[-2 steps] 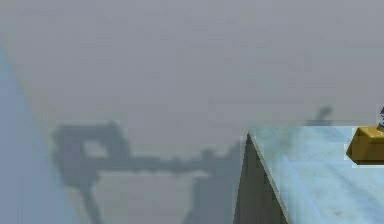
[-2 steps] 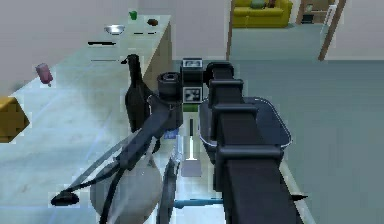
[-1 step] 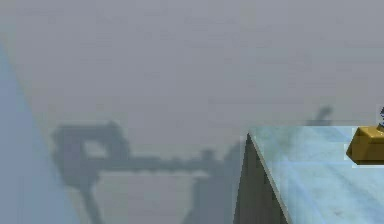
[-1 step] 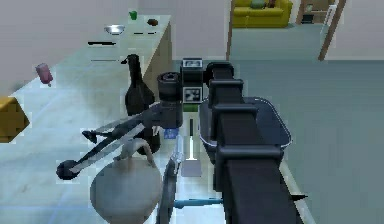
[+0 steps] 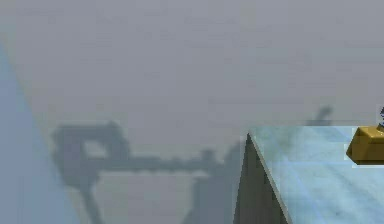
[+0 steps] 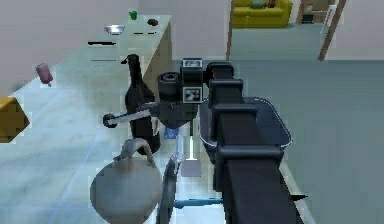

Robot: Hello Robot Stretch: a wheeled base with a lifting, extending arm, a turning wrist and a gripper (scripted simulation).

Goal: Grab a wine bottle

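Note:
A dark wine bottle (image 6: 133, 92) stands upright on the pale countertop (image 6: 70, 100) in the arm side view. The dark arm (image 6: 245, 140) rises from the bottom edge, with two white marker squares (image 6: 190, 80) at its far end. Left of them the gripper (image 6: 115, 121) lies at the bottle's lower body, one thin finger (image 6: 125, 119) crossing in front of it. I cannot tell whether it touches the bottle or holds anything.
A round grey jug (image 6: 125, 190) sits close in front of the bottle. A yellow block (image 6: 10, 118) (image 5: 369, 143) and a small pink object (image 6: 44, 72) lie further left on the counter. A bowl (image 6: 115, 30) and small items stand at its far end. A yellow sofa (image 6: 262, 12) shows beyond the doorway.

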